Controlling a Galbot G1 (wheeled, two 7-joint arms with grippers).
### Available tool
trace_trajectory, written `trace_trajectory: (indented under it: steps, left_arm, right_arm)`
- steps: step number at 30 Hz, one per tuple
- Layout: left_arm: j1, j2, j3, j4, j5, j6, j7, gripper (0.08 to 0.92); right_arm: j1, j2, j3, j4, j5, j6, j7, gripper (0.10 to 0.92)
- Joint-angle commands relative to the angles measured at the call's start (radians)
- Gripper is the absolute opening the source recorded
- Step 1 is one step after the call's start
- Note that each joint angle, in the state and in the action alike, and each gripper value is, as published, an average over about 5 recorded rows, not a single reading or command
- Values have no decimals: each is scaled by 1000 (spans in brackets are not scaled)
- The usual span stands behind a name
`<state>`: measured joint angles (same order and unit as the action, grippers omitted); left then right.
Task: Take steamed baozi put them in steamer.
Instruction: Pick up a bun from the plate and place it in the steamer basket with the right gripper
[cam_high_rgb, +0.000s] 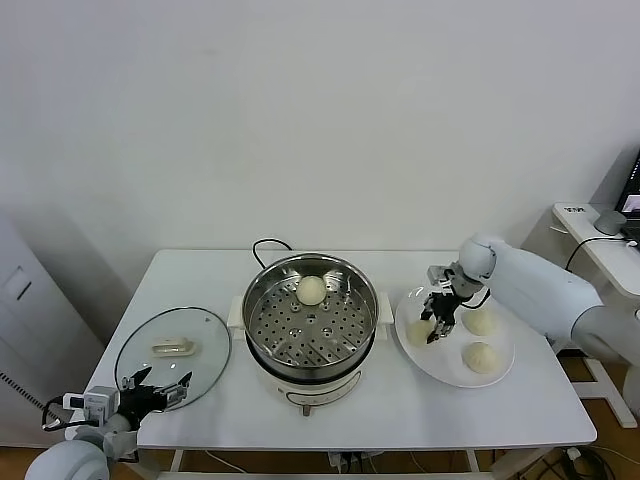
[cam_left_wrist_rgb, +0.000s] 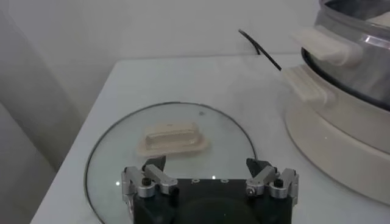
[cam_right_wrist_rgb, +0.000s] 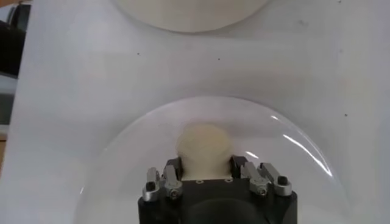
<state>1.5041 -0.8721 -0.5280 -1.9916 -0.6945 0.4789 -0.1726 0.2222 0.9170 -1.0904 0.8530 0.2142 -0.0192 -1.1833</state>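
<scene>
Cream-white dough sits pinched between the fingers of the right gripper (cam_high_rgb: 434, 327), which is closed on one steamed baozi (cam_high_rgb: 421, 331) on the near-left part of the white plate (cam_high_rgb: 440, 372). The right wrist view confirms it: right gripper (cam_right_wrist_rgb: 203, 172) with its jaws pressed against both sides of the bun (cam_right_wrist_rgb: 203, 144), the bun resting on the plate (cam_right_wrist_rgb: 122, 164).

Two more baozi lie on the same plate: one (cam_high_rgb: 479, 322) toward the far right, one (cam_high_rgb: 482, 356) toward the near right. Both are clear of the gripper and apart from each other. The right arm reaches in from the robot's right side over the plate.

Steamer (cam_high_rgb: 262, 318) stands at the table's centre, just left of the plate, lid off. Perforated tray visible inside. A fourth baozi (cam_high_rgb: 312, 290) rests on the tray at the far side, close to the wall. A black cable (cam_high_rgb: 262, 246) loops behind the pot.

Left gripper (cam_high_rgb: 152, 391) hangs at the near-left edge of the table, fingers spread wide, holding nothing. In the left wrist view the left gripper (cam_left_wrist_rgb: 207, 173) is over the near rim of the glass lid (cam_left_wrist_rgb: 109, 158), which lies flat on the white table (cam_high_rgb: 200, 270) with its cream handle (cam_left_wrist_rgb: 173, 137) up. The steamer's side handle (cam_left_wrist_rgb: 326, 45) and white base (cam_left_wrist_rgb: 329, 140) are to the right of the lid.
</scene>
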Motion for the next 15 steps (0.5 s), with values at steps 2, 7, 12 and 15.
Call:
trace_trajectory:
  steps: [2,7,12,15]
  left_arm:
    - [-3,2,1,2,0,1,-1,823]
    - [-5,2,4,1,0,-1,-2,823]
    - [-9,3,7,1,2,1,-4,823]
    - [-11,5,8,2,2,1,-5,823]
  right_arm:
    - [404,-85,-324,236,276,-57,-73,492]
    - [652,-83,-523,331,441,-106,-81,493]
    - [761,-53,-583,368,580,-154,-63,494]
    - [782,-23,-581,389,662,-196,-29,492]
